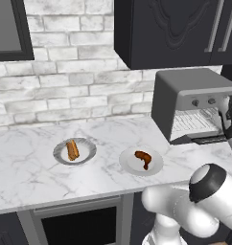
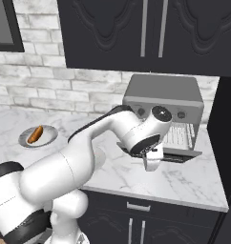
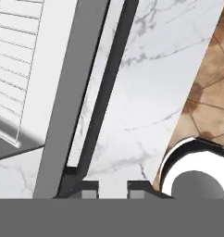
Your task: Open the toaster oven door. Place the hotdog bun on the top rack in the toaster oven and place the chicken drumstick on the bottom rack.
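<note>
The toaster oven stands at the right end of the counter. Its door hangs down flat and open, baring wire racks. My gripper hovers at the door's front edge, beside the dark bar handle. Its fingers stand a little apart with only marble showing between them. The hotdog bun lies on a grey plate. The chicken drumstick lies on a white plate.
Black wall cabinets hang above the oven. A tall dark panel closes the counter's right end. Marble counter stretches left of the plates, and tiled floor lies past its front edge.
</note>
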You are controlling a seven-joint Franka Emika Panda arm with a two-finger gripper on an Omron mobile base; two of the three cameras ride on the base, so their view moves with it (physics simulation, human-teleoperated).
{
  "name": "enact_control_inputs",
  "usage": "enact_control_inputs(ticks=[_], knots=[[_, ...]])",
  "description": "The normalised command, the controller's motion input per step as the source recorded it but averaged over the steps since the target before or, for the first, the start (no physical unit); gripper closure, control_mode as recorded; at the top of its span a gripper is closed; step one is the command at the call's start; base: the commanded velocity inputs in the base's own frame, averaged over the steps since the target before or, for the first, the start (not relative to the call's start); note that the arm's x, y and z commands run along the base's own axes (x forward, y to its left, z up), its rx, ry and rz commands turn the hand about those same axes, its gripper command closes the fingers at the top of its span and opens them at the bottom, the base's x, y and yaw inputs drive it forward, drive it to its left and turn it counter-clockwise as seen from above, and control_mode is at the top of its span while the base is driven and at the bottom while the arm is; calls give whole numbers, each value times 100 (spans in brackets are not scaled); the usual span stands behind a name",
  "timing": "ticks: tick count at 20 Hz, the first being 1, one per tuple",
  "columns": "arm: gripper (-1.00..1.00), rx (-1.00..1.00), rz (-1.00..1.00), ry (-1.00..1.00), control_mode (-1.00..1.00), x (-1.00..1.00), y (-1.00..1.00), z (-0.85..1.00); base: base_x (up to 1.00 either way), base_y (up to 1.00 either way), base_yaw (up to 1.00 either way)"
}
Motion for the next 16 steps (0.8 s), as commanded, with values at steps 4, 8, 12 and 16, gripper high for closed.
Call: enact_control_inputs(ticks=[4,8,12,16], knots=[[-100,-14,25,-17,-100,100,0,25,0,0,0],[-100,-21,29,-8,-100,62,-15,34,0,0,0],[-100,-33,42,0,-100,46,-12,-10,0,0,0],[-100,-37,46,0,-100,46,-12,-40,0,0,0]])
